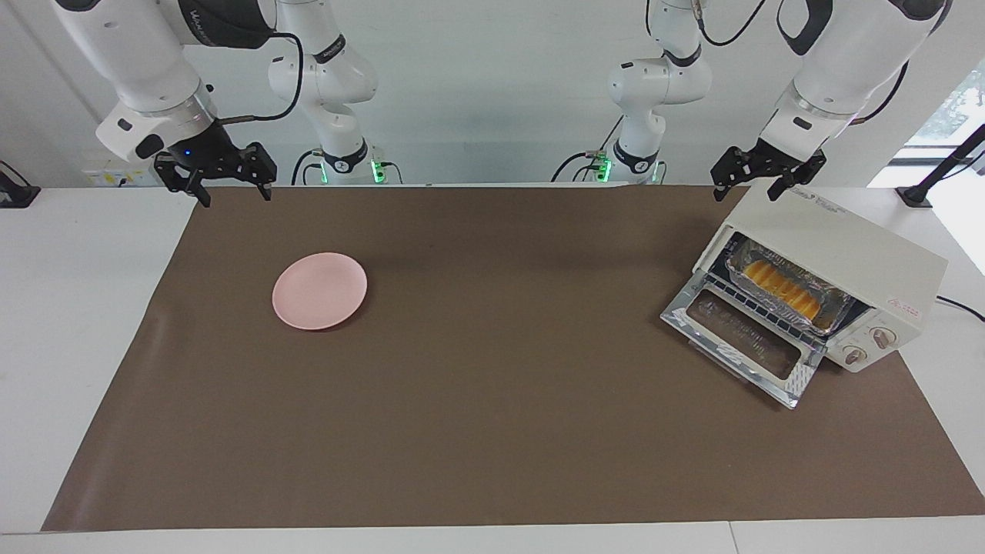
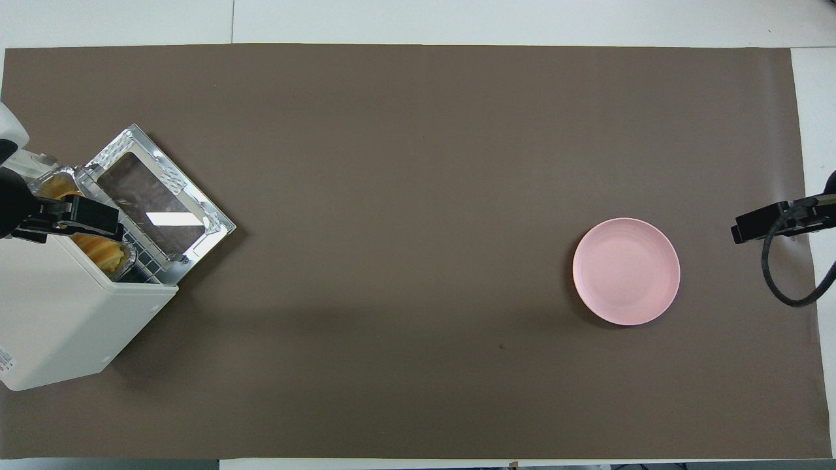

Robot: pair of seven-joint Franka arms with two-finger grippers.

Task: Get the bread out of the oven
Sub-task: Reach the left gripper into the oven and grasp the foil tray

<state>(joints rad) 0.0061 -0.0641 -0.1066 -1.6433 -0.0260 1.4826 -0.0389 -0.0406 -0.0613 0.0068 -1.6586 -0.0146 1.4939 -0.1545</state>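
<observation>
Facing view: small ridged yellow-orange bread loaf (image 1: pixel 782 288) sits in a crinkled silver foil tray (image 1: pixel 793 296) on the dark wire rack inside the boxy cream-white toaster oven (image 1: pixel 839 254). Glass door (image 1: pixel 742 346) is dropped flat, mouth open. Oven stands at the left arm's end of the brown mat (image 1: pixel 492 400), turned slantwise, so its mouth points diagonally toward the mat's middle and away from the robots.

Left gripper (image 1: pixel 756 183) hangs over the oven's roof corner on the robots' side, fingers spread wide, nothing held. Bread lies below it and out toward the door, under the roof. My read: no straight drop; it has to come round over the door and enter through the mouth.

Loaf's long axis runs parallel to the door hinge, across the mouth. A pinch across the short width looks right.

Right gripper (image 1: pixel 228 183) waits over the mat's edge at the right arm's end, fingers also wide, empty. Left arm is clearly nearer.

Round pink plate (image 1: pixel 319 290) sits well apart, toward the right arm's end. Bare mat between oven and plate.

Risks: roof lip, foil rim, door under the wrist.
</observation>
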